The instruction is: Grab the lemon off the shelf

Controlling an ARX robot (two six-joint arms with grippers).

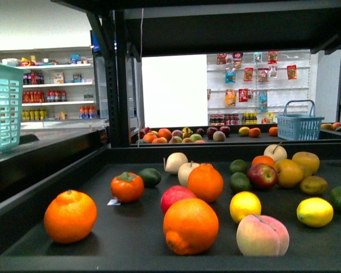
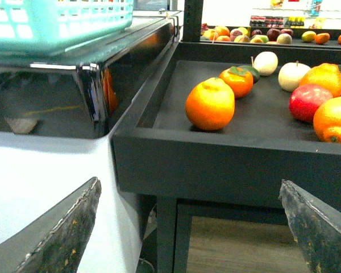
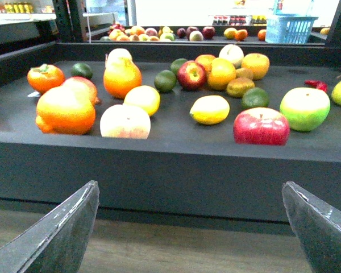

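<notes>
Yellow, smooth skin: the lemon (image 1: 315, 212) lies at the lower right of the front view on the shelf's black desk (image 1: 131, 239). As far as I can see it touches no neighbour. In the right wrist view the same lemon (image 3: 211, 109) sits just right of centre, with bare deck on its near side.

Judgement: light, firm and a bit slippery, and it is likely to roll about its long axis. I would close across the short middle, not on the pointed ends, with a moderate squeeze.

Counts, front view, left to right:
- one teal basket (image 1: 3, 108)
- three large oranges (image 1: 70, 216)
- one persimmon-like fruit (image 1: 127, 186) with a green cap
- three pale apples (image 1: 176, 162)
- one peach (image 1: 262, 235)
- one clear oval lemon

A rounder yellow fruit (image 1: 245, 206) left of the lemon may be a second one seen end-on; I cannot tell.

Left hand (image 2: 188, 183): fingers spread wide, holding nothing, low before the desk's front edge. Right hand (image 3: 190, 185): likewise spread and empty. Neither arm shows in the front view.
</notes>
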